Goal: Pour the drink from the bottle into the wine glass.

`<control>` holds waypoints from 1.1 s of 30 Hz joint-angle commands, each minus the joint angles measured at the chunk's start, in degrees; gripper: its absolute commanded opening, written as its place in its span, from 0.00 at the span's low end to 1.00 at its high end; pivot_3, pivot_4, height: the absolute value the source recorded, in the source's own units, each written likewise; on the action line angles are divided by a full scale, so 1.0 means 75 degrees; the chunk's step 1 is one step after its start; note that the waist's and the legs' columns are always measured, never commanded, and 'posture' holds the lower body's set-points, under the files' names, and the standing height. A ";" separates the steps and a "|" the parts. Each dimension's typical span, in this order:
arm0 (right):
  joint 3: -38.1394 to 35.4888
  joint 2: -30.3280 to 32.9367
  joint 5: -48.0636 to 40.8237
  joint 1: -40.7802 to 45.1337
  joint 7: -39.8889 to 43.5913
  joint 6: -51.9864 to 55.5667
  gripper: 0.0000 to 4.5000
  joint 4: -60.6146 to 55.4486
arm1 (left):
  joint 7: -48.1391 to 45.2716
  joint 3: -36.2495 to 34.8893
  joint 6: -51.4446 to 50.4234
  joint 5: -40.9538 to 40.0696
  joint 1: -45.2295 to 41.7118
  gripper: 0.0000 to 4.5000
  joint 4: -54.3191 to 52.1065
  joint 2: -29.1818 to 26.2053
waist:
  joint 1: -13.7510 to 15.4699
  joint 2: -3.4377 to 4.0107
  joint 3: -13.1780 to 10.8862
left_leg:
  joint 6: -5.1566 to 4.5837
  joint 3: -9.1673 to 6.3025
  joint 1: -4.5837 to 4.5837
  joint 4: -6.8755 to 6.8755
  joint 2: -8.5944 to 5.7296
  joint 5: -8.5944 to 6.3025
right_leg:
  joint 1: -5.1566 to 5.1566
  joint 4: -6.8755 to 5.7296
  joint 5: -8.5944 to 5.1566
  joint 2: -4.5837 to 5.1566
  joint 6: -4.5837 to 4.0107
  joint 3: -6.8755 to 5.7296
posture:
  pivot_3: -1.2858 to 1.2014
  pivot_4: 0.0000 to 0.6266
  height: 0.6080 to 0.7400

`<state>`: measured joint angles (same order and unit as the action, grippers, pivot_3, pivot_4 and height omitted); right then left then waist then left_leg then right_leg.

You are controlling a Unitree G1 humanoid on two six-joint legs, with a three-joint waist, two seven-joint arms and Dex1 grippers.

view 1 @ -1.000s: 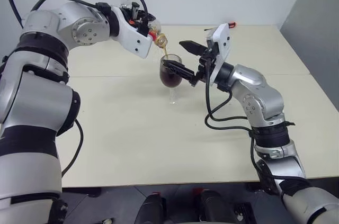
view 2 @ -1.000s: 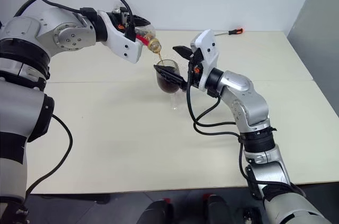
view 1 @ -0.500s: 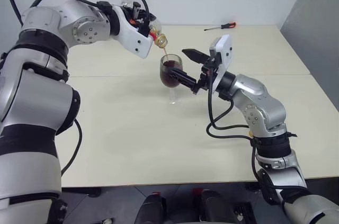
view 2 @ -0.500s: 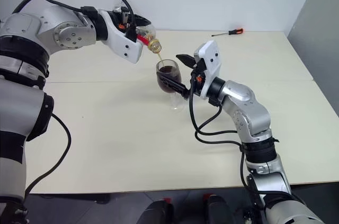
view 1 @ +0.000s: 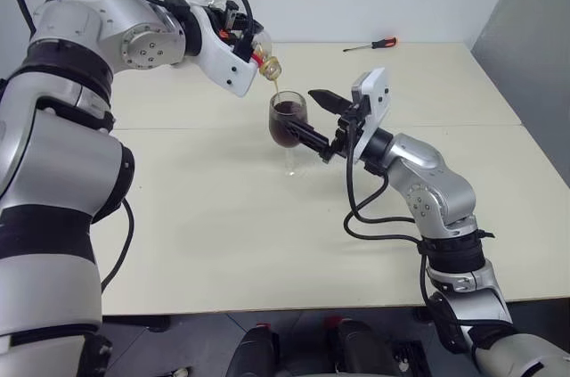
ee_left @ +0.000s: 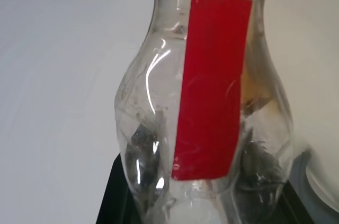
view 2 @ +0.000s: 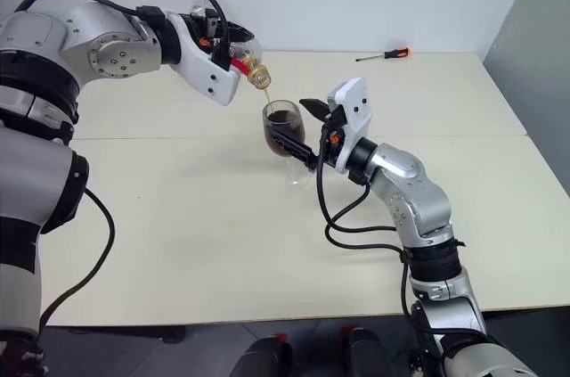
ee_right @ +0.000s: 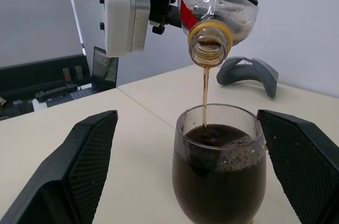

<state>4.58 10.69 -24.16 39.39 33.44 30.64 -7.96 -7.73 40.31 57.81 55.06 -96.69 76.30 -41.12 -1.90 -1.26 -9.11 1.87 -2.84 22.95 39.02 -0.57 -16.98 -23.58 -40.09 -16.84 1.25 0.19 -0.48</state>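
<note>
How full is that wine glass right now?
Mostly full. In the wine glass the dark drink stands a little below the rim, and a thin stream still runs in from the tipped bottle.

Lab or workshop: bare pale table [view 1: 223, 243], plain walls, stray screwdriver [view 1: 371, 45].

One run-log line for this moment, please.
pouring | left tool shut on tilted bottle | drink streaming into wine glass | right tool open around glass
</note>
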 commanded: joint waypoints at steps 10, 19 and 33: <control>-0.0096 -0.0092 -0.0025 0.0068 -0.0122 -0.0229 1.00 -0.0359 | 0.0650 0.0314 -0.0008 0.0405 -0.0549 0.24 -0.0029 0.0016 | 0.0000 0.0000 0.0000 | 0.0000 0.0000 0.0000 0.0000 0.0000 0.0000 | 0.0000 0.0000 0.0000 0.0000 0.0000 0.0001 | 0.52 0.24 1.00; -0.0097 -0.0101 -0.0008 0.0102 -0.0186 -0.0270 1.00 -0.0321 | 0.1353 0.0719 -0.0043 0.0946 -0.0732 0.24 -0.0023 0.0054 | 0.0002 0.0000 0.0000 | 0.0000 0.0001 0.0000 0.0000 -0.0001 0.0000 | 0.0000 0.0000 0.0000 0.0000 0.0001 0.0001 | 0.52 0.24 1.00; -0.0099 -0.0030 0.0004 0.0201 -0.0130 -0.0254 1.00 -0.0244 | 0.1831 0.0909 -0.0041 0.1159 -0.0849 0.24 0.0028 0.0116 | 0.0004 0.0000 0.0000 | 0.0000 0.0002 0.0000 0.0000 -0.0001 0.0000 | 0.0000 0.0000 0.0000 0.0000 0.0001 0.0001 | 0.52 0.24 1.00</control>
<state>4.58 10.42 -23.85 39.46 32.33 30.09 -8.56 5.00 47.04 57.80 63.74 -100.30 76.44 -40.03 -1.87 -1.26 -9.11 1.87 -2.82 22.95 39.02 -0.59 -16.98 -23.58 -40.09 -16.84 1.25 0.20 -0.48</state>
